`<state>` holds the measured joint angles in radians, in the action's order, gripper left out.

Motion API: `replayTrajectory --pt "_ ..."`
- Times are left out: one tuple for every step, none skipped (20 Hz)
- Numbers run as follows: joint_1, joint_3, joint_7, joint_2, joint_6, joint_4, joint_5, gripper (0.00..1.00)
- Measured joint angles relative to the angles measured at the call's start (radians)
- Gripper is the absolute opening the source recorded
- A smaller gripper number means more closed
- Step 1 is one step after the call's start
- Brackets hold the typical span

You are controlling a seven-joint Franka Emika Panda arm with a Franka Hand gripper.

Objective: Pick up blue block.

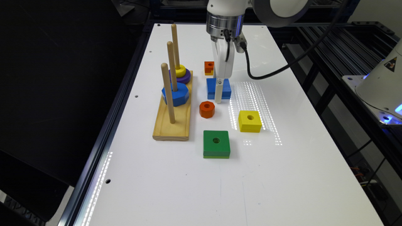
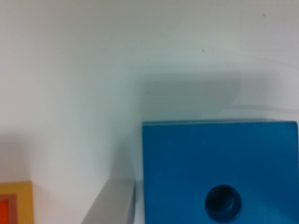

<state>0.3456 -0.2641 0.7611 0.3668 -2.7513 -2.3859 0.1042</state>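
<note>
The blue block lies flat on the white table, a square piece with a round centre hole, seen close up in the wrist view. My gripper has come straight down over it and stands open. One grey finger sits just beside one side of the block with a thin gap between them. In the exterior view a white finger stands in front of the block's near face. The other finger is hidden.
A wooden peg stand at the exterior view's left holds a blue octagonal piece and yellow and purple rings. An orange octagon, small orange square, yellow square and green square surround the block.
</note>
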Motion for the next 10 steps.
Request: replayTrajectory --pt "-0.001 0.0 0.002 0.0 0.0 0.0 0.0011 1.0" --pt "-0.002 0.001 0.003 0.0 0.0 0.0 0.0017 1.0" --pt "-0.002 0.001 0.003 0.0 0.0 0.0 0.0019 1.0" --pt "-0.003 0.001 0.004 0.0 0.0 0.0 0.002 1.0" --pt "-0.004 0.001 0.004 0.0 0.0 0.001 0.002 1.0" --pt "-0.005 0.001 0.005 0.001 0.0 0.001 0.002 1.0" --pt "-0.006 0.001 0.006 0.001 0.0 0.002 0.002 1.0" --pt "-0.007 0.001 0.007 0.001 0.0 0.002 0.002 1.0" --pt "-0.008 0.001 0.007 0.002 0.0 0.003 0.002 1.0" --pt "-0.008 0.001 0.007 0.002 0.0 0.003 0.002 1.0"
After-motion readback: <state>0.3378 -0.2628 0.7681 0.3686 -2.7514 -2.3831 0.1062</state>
